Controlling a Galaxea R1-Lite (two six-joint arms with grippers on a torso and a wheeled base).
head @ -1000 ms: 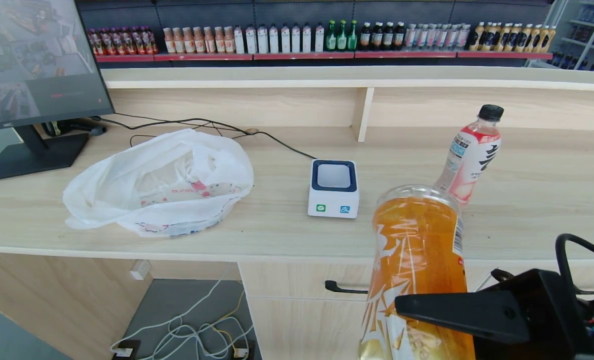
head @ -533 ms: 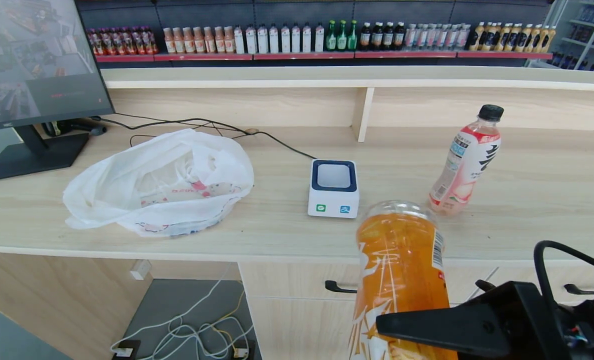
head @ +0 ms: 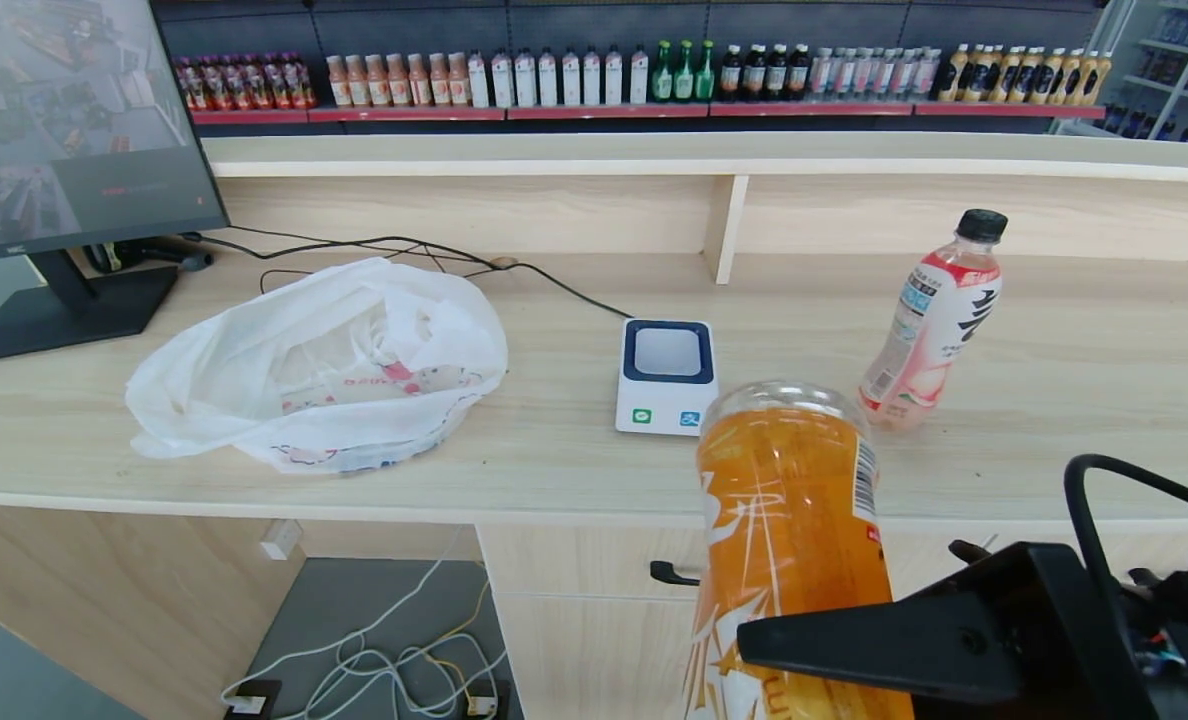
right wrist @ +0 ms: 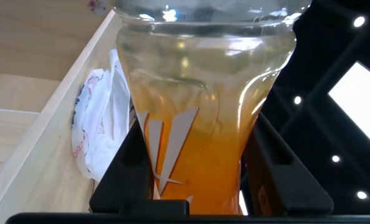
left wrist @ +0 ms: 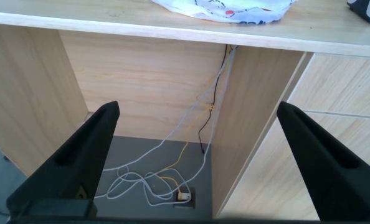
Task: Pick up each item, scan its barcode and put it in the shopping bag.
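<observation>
The tall, clear, orange-wrapped plastic container (head: 794,520) is clamped on its side in the right hand (right wrist: 194,168) beside the white box scanner (head: 666,375). It is probably raised there to present its barcode (head: 866,480). The left hand (left wrist: 197,118) hangs open in front of the wooden worktop (head: 554,450).

light: bright and even, falling from small ceiling lamps (right wrist: 358,22) and a glowing panel (right wrist: 359,93) overhead.
shadows: soft and short, faint beneath the shopping bag (head: 324,365) and beside the scanner (head: 666,375).
glare: white glints on the orange bottle (head: 794,520); pale reflections across the monitor (head: 64,110).
dim spot: the floor (left wrist: 141,162) under the counter (head: 554,470).
edges: the straight back ledge (head: 954,165) bows; the peach bottle (head: 934,320) leans outward.
</observation>
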